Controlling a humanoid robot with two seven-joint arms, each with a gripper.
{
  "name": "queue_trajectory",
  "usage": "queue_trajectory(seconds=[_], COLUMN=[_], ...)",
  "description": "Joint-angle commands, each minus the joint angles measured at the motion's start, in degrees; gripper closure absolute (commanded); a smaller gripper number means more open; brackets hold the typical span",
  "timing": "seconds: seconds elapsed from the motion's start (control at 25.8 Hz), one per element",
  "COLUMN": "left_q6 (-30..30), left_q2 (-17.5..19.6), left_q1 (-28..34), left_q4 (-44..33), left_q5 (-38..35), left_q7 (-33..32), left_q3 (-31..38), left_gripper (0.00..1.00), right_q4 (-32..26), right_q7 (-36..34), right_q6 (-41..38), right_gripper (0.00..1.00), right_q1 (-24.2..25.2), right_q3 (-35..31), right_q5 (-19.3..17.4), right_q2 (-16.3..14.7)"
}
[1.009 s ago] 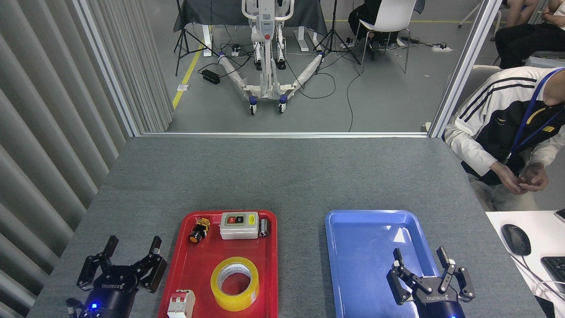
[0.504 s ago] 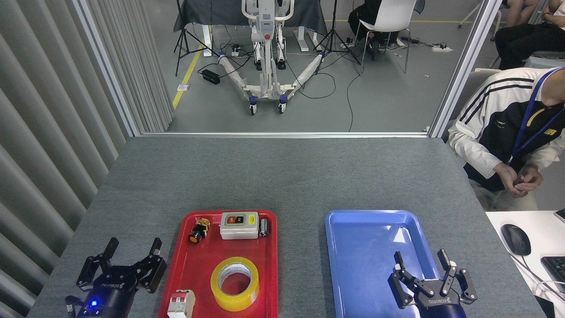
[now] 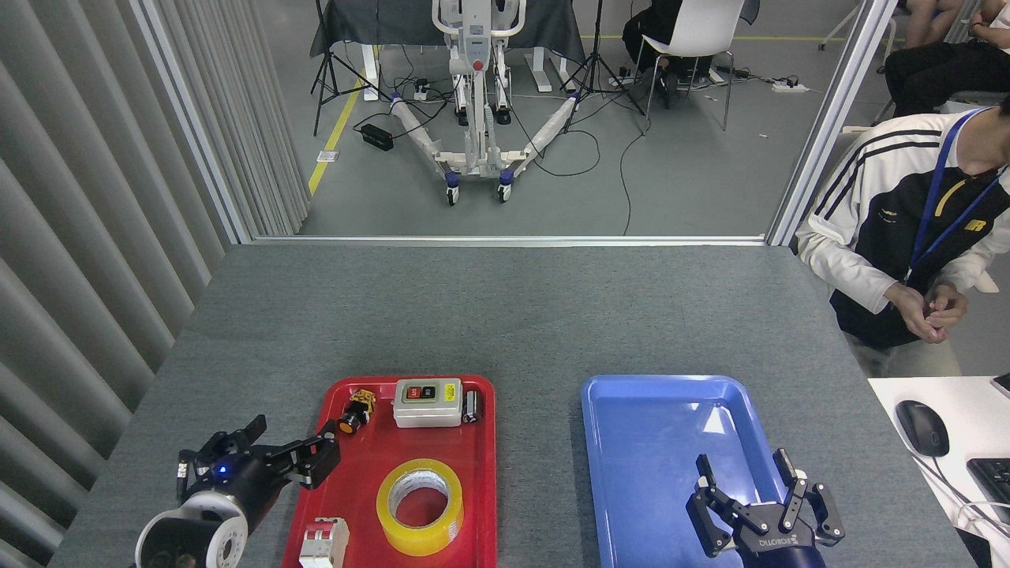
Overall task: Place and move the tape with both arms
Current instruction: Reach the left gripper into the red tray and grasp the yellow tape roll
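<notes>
Tape, a wide roll of translucent yellow packing tape point(image 3: 420, 506) with a white cardboard core, lies flat on its side in the near half of the red plastic tray point(image 3: 481, 442), nothing gripping it. At the roll's 8 o'clock, a small white breaker-like switch with red trim point(image 3: 324, 543) sits in the tray's near left corner, close to the roll but apart from it.

My left gripper point(image 3: 288, 448), black with a blue light, is at the roll's 9 to 10 o'clock, turned sideways so its fingers point toward the tray, with one finger over the tray's left rim. The fingers stand spread wide and hold nothing. Behind it my white and grey wrist point(image 3: 185, 536) runs down to the lower edge of the view.

My right gripper point(image 3: 746, 485) is at the roll's 3 o'clock, well apart from it, over the near part of the blue plastic tray point(image 3: 655, 426). Its black fingers are splayed open and empty.

Farther along the red tray, at the roll's 12 o'clock, a grey and white switch box with red and black buttons point(image 3: 427, 402) stands by the far rim. A small yellow and black push-button point(image 3: 354, 410) lies to its left, a small dark cylinder point(image 3: 472, 407) to its right.

Both trays rest on the grey felt-covered table point(image 3: 505, 315). At 2 o'clock beyond the table's right edge, a person in a white and black striped jacket point(image 3: 899, 229) sits with hands together.
</notes>
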Motion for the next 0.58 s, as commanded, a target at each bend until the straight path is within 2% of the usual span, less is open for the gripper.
queue_trajectory(seconds=[0.0,0.19,0.35,0.54], left_q6=[-0.28,-0.72,-1.07,-8.27], left_q2=[0.0,0.0,0.27,0.53], left_q1=[-5.08,-8.94,-12.37,-15.01], left_q4=[3.41,7.54,9.74,9.56], left_q5=[0.08,0.44,2.02,2.63], left_q7=[-7.85,-8.82,-14.44,-19.54], left_q3=[-4.56,-10.8,-15.2,-15.81], left_gripper=[0.0,0.0,0.0,0.0], right_q4=[0.04,0.3,0.39,0.48], right_q7=[0.08,0.17,0.17,0.17], right_q6=[-0.03,0.06,0.06,0.06], right_gripper=[0.0,0.0,0.0,0.0], right_q1=[0.0,0.01,0.09,0.09], right_q3=[0.39,0.57,1.27,1.45], right_q5=[0.09,0.09,0.09,0.09], right_q2=[0.09,-0.08,0.0,0.0])
